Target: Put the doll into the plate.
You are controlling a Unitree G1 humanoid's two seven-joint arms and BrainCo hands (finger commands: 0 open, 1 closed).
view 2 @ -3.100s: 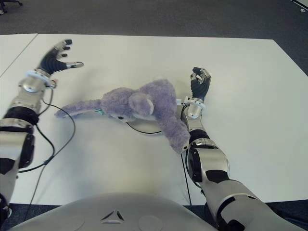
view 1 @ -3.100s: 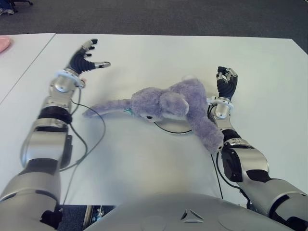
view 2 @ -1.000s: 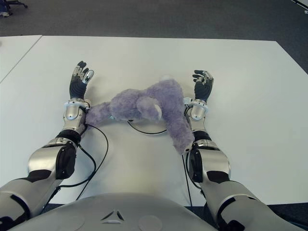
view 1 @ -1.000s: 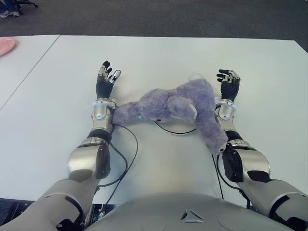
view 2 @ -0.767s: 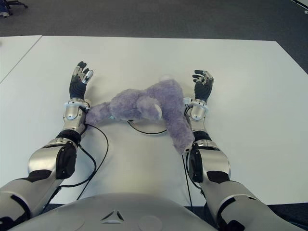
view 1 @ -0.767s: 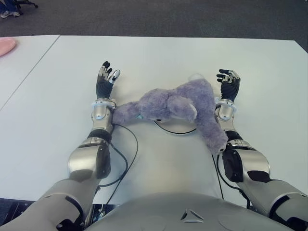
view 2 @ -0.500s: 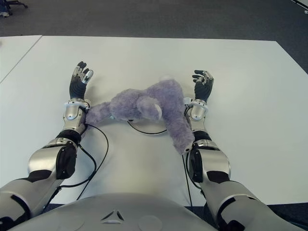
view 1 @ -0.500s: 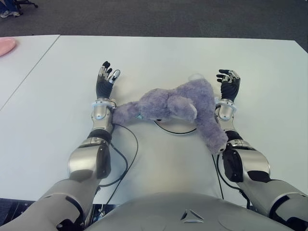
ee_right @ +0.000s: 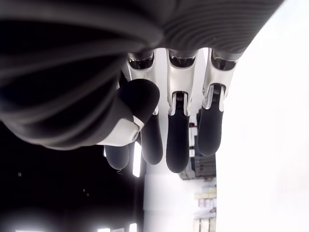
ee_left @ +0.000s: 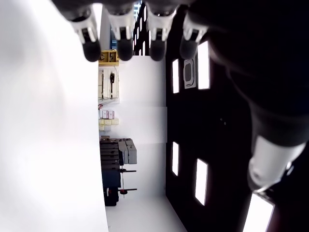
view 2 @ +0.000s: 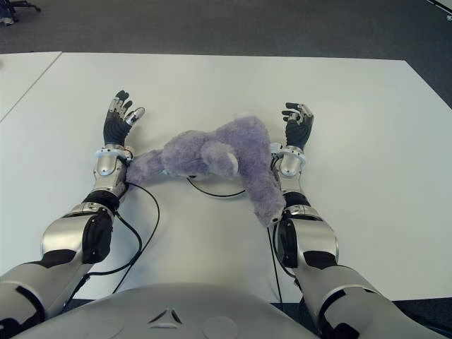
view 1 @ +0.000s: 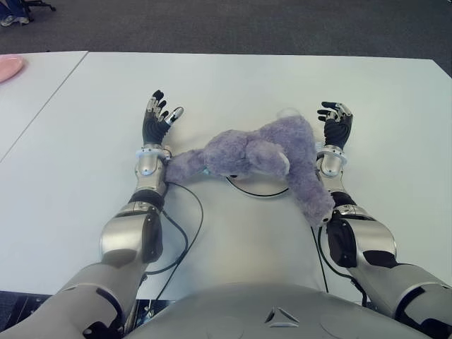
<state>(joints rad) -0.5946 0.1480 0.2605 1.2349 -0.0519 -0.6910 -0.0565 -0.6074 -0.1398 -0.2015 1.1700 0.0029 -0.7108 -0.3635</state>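
The purple plush doll sprawls on the white tabletop, covering almost all of the plate; only a thin dark arc of rim shows at the doll's near edge, so the plate's shape and colour are hard to make out. One limb of the doll reaches down toward the right forearm, another stretches toward the left wrist. Left of the doll, the left robot hand has its fingers spread and holds nothing. Right of the doll, the right robot hand is loosely extended and empty. No label or writing is readable. Far left of the doll, a pink object is cut off by the frame.
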